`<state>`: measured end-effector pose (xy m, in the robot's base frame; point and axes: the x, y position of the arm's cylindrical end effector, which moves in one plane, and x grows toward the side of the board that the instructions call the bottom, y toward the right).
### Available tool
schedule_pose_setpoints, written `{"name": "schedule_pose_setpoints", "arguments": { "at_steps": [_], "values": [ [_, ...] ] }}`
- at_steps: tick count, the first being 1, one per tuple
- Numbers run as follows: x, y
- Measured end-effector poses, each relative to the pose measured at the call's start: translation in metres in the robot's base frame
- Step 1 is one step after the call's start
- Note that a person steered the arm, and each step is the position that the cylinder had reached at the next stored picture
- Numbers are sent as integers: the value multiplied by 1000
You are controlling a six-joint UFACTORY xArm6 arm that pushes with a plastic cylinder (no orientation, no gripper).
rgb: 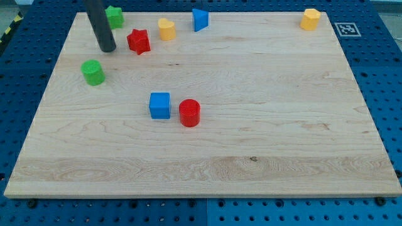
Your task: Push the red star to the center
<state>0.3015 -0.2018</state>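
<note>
Nearest the camera, a small red plastic cylinder is sitting on the pale wooden counter. I have no gripper; my tip is standing just left of the small red plastic star, upper left: probably light, rigid, slippery, so I'll be pushing its upper-left side

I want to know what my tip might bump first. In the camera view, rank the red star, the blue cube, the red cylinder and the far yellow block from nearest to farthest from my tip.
From my tip, near the view's top left:
1. red star, just to the tip's right.
2. blue cube, lower, mid-board.
3. red cylinder, just right of the cube.
4. yellow block, top right corner.
</note>
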Motion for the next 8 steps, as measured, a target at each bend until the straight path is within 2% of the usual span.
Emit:
{"name": "schedule_pose_setpoints", "arguments": {
  "at_steps": [4,5,7,8],
  "values": [
    [-31,74],
    [-31,92],
    [-26,86],
    [-5,85]
  ]
}}
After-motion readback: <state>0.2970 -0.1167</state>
